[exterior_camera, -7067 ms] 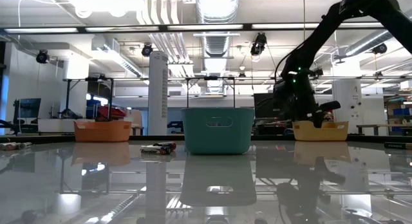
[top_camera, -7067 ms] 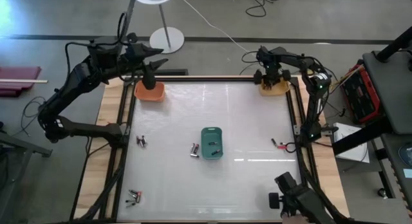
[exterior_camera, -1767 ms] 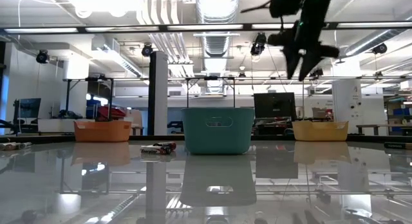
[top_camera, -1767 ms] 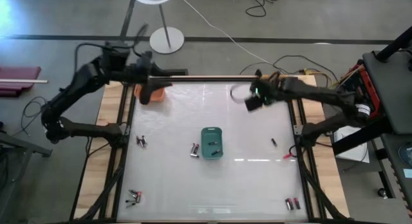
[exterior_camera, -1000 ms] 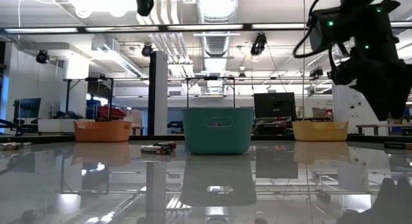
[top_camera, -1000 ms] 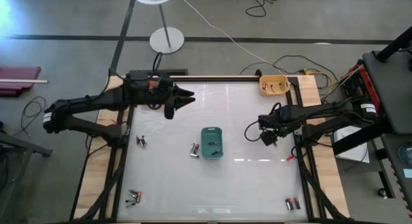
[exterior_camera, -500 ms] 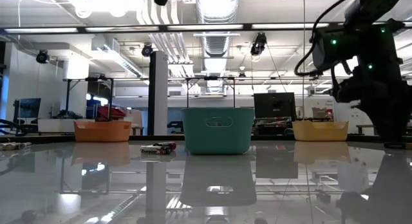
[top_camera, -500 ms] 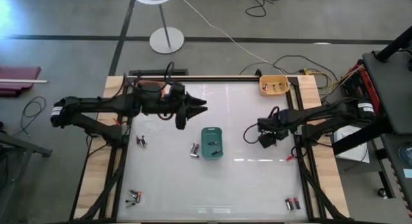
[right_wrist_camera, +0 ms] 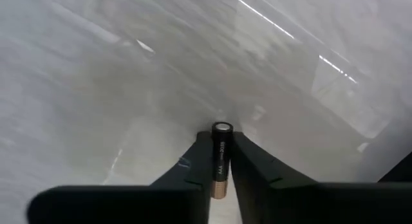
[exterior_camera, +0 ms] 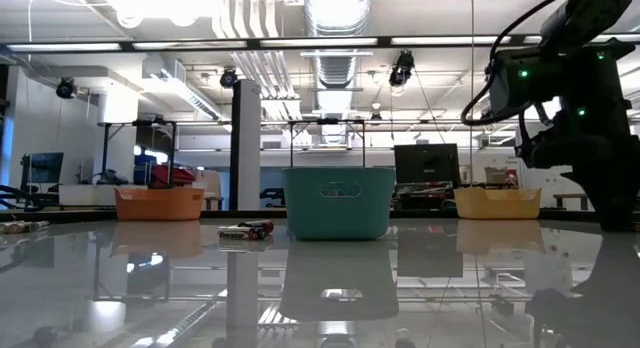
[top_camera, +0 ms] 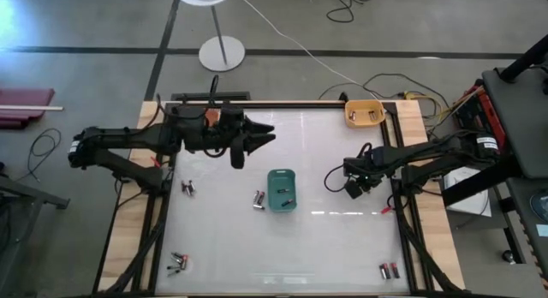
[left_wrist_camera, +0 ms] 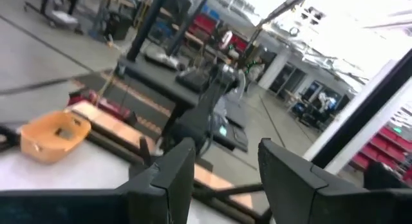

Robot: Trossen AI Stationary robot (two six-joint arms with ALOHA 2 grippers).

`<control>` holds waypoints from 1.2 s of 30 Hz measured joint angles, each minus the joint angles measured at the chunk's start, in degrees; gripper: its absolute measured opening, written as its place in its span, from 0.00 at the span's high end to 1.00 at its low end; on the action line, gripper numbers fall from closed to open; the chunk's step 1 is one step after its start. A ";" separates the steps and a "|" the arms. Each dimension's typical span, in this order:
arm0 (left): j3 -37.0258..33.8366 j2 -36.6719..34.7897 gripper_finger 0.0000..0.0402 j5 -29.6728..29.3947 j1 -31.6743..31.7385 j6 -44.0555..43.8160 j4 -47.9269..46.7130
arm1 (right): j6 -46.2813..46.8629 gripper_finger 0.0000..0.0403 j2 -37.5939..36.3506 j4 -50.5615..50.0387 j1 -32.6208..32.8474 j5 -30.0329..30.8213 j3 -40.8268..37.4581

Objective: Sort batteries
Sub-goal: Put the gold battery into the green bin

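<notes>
My right gripper is down at the white table, right of the teal bin, and is shut on a dark battery with a copper end. My left gripper hangs open and empty over the table, behind and left of the teal bin; its fingers stand wide apart in the left wrist view. Loose batteries lie on the table left of the teal bin, farther left, at the near left and at the near right. My right gripper pinches the battery by its long sides between the ends of its two fingers. The battery lies along the fingers, and its silver end sticks out just past the tips. Whether it rests on the table, I cannot tell.
A yellow bin with batteries stands at the far right corner. An orange bin stands at the far left, mostly covered by the left arm in the high view. A small red-ended thing lies by the right edge.
My left gripper has gone toward the table's middle, to a spot behind and left of the teal bin, staying high above the table. My right gripper has sunk toward the table right of the teal bin, coming from the yellow bin.
</notes>
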 joint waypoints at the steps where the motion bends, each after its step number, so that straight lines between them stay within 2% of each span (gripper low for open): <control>1: 1.43 0.76 0.62 -0.60 -0.12 0.58 -0.03 | -0.53 0.94 0.00 -0.02 0.00 0.05 0.00; 6: 12.18 7.20 0.62 -1.35 -0.13 5.77 -1.41 | -1.25 0.94 -0.91 0.06 0.02 0.35 -0.12; 12: 28.13 16.23 0.62 -1.33 -1.28 12.33 -18.06 | -4.01 0.94 -1.46 1.07 -0.01 1.33 1.30; 16: 33.07 18.77 0.62 -1.35 -3.73 15.06 -25.09 | -4.58 0.94 -1.38 0.53 0.00 1.22 3.05; 20: 33.35 17.25 0.62 -1.31 -5.27 19.08 -25.36 | -4.00 0.94 -1.40 -0.27 0.13 1.05 5.65; 25: 30.07 13.20 0.62 -2.20 -5.29 19.29 -25.68 | -4.24 0.94 -1.40 -0.29 0.15 0.83 9.71; 36: 17.21 6.57 0.62 -6.36 -5.40 10.94 -25.24 | -5.17 0.94 -0.08 9.87 1.14 0.83 17.41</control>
